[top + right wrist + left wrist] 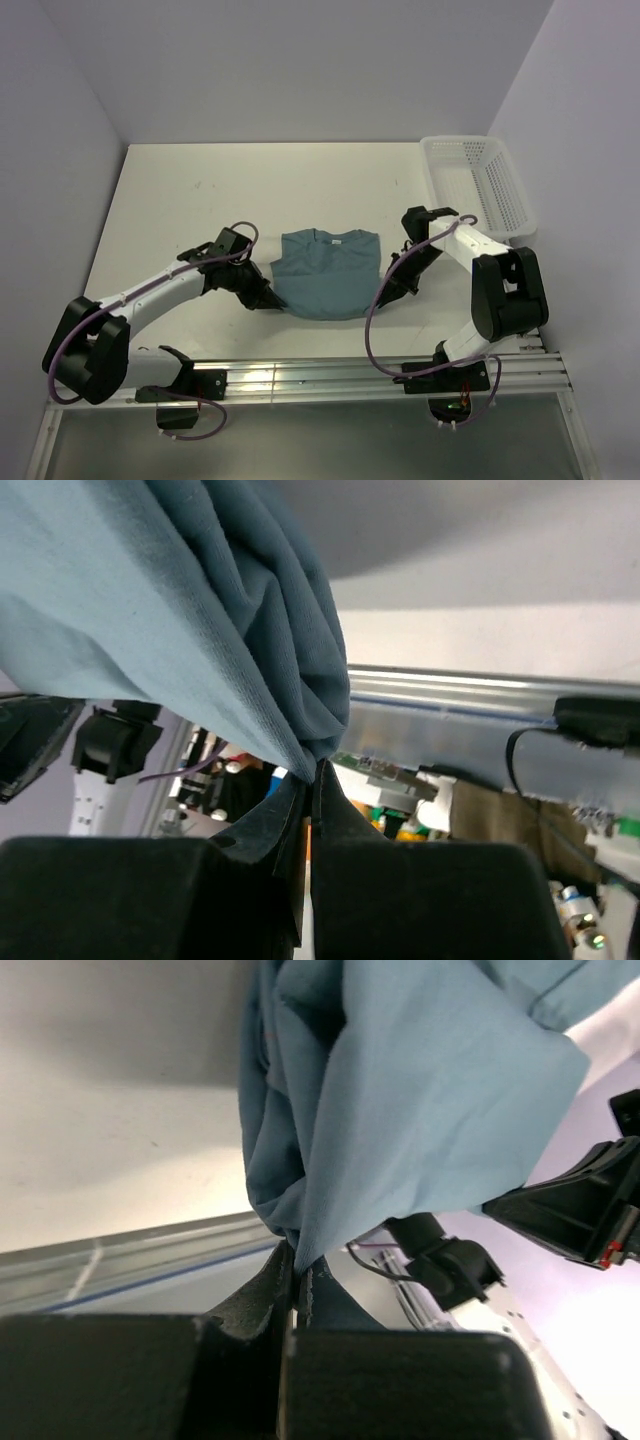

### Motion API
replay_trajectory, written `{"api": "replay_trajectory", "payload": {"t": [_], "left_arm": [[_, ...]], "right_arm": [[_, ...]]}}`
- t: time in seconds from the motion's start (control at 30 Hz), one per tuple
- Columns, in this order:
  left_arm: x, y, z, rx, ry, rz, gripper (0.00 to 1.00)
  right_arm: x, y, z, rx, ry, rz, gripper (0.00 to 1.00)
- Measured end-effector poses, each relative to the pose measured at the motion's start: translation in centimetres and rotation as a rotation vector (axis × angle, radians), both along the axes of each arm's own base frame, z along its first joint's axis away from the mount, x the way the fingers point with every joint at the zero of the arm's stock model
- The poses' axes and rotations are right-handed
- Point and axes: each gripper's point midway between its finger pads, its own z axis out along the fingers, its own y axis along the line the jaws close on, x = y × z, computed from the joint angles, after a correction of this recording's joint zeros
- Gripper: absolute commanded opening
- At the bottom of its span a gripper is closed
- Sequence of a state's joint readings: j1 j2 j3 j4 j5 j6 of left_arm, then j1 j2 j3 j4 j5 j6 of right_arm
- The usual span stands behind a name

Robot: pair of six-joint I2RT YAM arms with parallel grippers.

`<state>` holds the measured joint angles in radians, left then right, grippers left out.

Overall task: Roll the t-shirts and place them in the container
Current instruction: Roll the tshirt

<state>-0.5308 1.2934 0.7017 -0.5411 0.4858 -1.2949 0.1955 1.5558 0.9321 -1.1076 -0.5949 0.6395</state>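
- Nearest me, low in the left wrist view, the left fingers (250,1310) are pinched together on a bunched corner of the t-shirt (430,1110), and the cloth fans out above the pinch.
- Low in the right wrist view, the right fingers (350,825) are clamped the same way on the other near corner, with folds gathered right at the tips.
- From above, the shirt sits mid-frame on the white worktop (190,190), near hem strung between the two arms and collar toward the top of the frame.
- I'd say a tidy roll needs both arms moving together and level toward the collar, with the hem kept taut. The bites look thin, so a jerk could pull the cloth free.
- Farthest off, the white basket (480,185) stands at upper right, well apart from the shirt.
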Motion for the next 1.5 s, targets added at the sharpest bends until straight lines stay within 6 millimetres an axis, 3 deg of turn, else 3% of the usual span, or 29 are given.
{"api": "replay_trajectory", "payload": {"t": [0.3,0.63,0.97,1.17,1.5], "left_arm": [[1.6,-0.6,1.1,-0.057,0.083,0.08,0.0],[6.7,1.1,3.5,-0.121,0.077,0.204,0.0],[12.0,1.3,4.3,-0.156,0.115,0.248,0.0],[15.7,0.9,4.6,-0.163,0.102,0.249,0.0],[19.7,0.3,2.8,-0.16,0.128,0.259,0.0]], "right_arm": [[0.3,0.5,1.7,-0.01,0.145,-0.123,0.0],[3.6,1.0,4.2,0.04,0.176,-0.249,0.0],[5.6,1.2,4.2,0.078,0.318,-0.43,0.0],[7.9,1.3,4.5,0.114,0.356,-0.554,0.0],[10.7,1.5,3.4,0.154,0.414,-0.725,0.0]]}}
